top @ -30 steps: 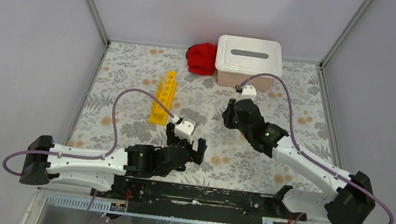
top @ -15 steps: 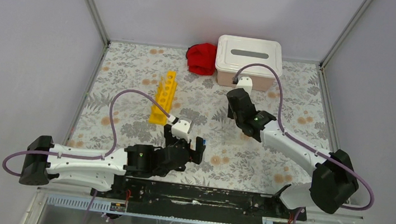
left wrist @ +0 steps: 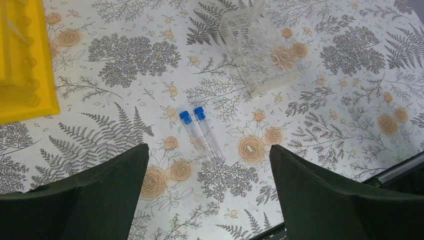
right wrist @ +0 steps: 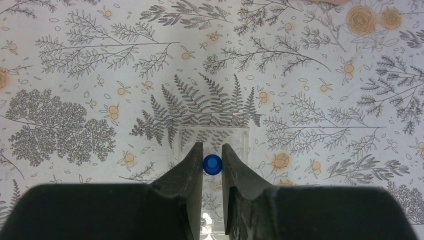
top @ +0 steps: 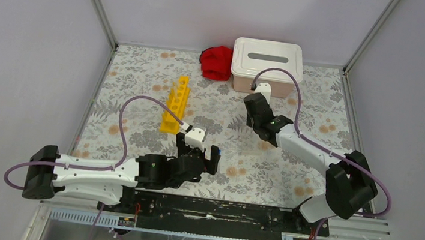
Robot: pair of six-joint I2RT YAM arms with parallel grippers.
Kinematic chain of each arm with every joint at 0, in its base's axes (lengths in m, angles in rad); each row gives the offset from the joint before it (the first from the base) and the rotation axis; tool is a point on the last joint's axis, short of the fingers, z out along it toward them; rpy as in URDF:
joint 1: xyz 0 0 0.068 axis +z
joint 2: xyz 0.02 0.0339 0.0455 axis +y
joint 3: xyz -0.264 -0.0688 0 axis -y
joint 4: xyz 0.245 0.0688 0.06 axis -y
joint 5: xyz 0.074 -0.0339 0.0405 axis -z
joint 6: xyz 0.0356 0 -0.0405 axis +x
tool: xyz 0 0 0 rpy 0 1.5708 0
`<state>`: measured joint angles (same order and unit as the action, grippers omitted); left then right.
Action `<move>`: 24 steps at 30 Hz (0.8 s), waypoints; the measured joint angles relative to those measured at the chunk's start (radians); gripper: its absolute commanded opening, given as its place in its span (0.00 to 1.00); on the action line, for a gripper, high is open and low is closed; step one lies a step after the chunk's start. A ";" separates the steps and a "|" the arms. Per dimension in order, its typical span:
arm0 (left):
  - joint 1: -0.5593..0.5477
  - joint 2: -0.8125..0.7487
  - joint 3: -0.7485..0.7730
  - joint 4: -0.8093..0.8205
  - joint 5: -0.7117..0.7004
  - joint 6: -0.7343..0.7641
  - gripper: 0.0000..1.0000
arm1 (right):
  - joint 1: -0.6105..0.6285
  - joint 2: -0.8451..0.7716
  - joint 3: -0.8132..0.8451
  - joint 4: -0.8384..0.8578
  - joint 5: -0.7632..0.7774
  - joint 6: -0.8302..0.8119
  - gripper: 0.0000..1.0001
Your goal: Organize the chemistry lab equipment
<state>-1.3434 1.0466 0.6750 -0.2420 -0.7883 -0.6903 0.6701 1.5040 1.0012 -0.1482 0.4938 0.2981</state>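
My right gripper (right wrist: 212, 159) is shut on a small clear blue-capped tube (right wrist: 212, 164) and holds it upright over a clear plastic rack (right wrist: 235, 137). In the top view the right gripper (top: 253, 115) points down near the table's middle. My left gripper (left wrist: 210, 200) is open and empty, just short of two blue-capped tubes (left wrist: 201, 134) lying side by side on the table. The long yellow rack (top: 175, 104) lies at the left. The pinkish bin with white lid (top: 267, 66) stands at the back. The tongs are out of view.
A red cloth (top: 216, 62) lies left of the bin. The clear rack (left wrist: 260, 47) and the yellow rack's corner (left wrist: 22, 65) show in the left wrist view. Grey walls close in the flowered table on three sides.
My right gripper has moved back toward the bin and its arm has folded in. My left gripper has shifted slightly, and a blue tube cap now shows beside it.
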 measured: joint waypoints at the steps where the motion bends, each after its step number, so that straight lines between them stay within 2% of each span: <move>1: 0.002 0.000 0.000 0.000 0.001 0.000 0.99 | -0.002 0.003 0.000 0.000 -0.006 0.000 0.00; 24: 0.035 -0.012 -0.032 0.019 0.019 0.000 0.99 | -0.027 0.052 0.000 0.048 -0.058 0.001 0.00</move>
<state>-1.3087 1.0348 0.6434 -0.2234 -0.7692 -0.6907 0.6434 1.5558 1.0012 -0.0998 0.4355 0.2989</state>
